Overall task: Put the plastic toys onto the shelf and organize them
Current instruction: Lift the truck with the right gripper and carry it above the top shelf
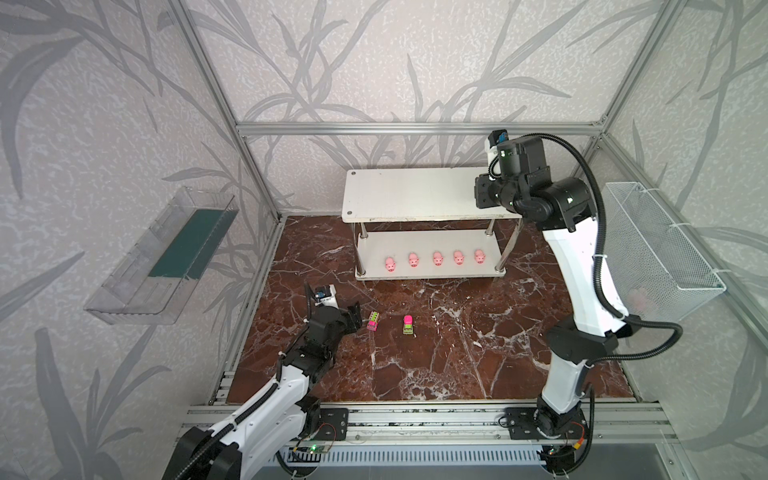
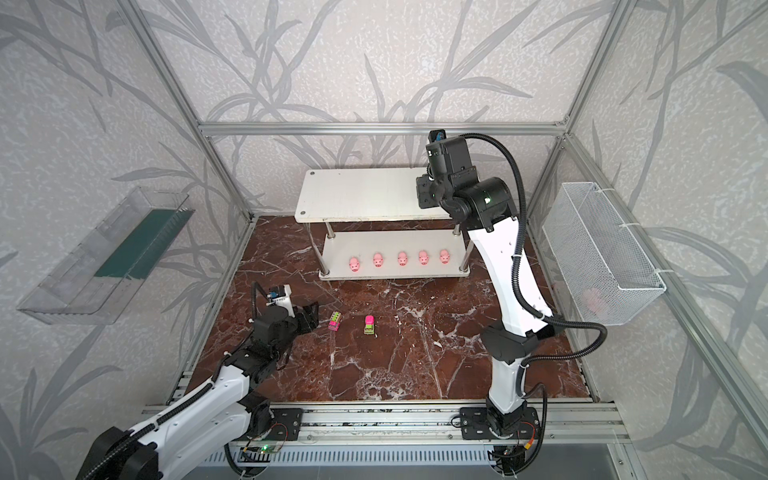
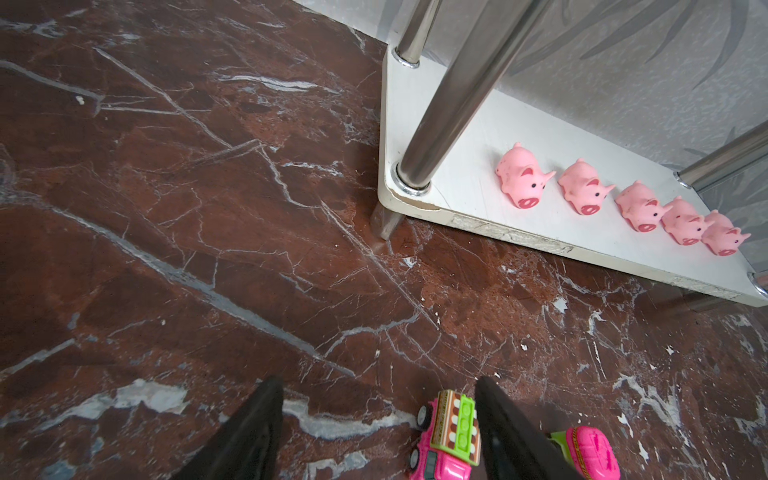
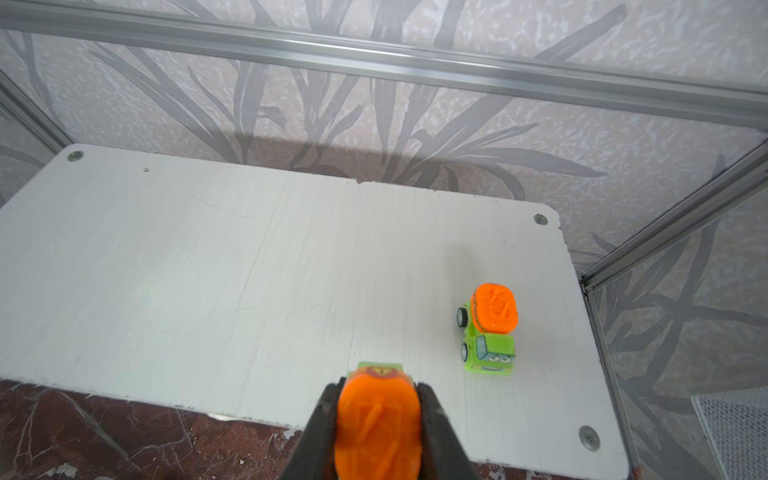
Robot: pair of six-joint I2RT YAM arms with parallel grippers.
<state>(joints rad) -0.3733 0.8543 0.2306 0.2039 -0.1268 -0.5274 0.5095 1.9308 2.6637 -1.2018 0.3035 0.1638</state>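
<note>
Placing step: right gripper (image 4: pixel 378 388) clamps an orange-topped green plastic toy car (image 4: pixel 376 432) (frame bottom centre) over the white two-tier shelf (image 4: pixel 208 270); next, lower and release; left gripper (image 3: pixel 378 380) stands half-open, empty.

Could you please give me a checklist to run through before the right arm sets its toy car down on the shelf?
1. Right gripper shut on the orange-topped car: ok.
2. Held car over the shelf's top board: ok, at its front edge; its height above the board: cannot tell.
3. Bare board beside the parked car: ok.
4. Five pigs in a row on the lower board: ok.
5. Left gripper open, pink truck on the table beyond its fingers, not gripped: ok.
6. Pink-topped car clear of that gripper: cannot tell.
</note>
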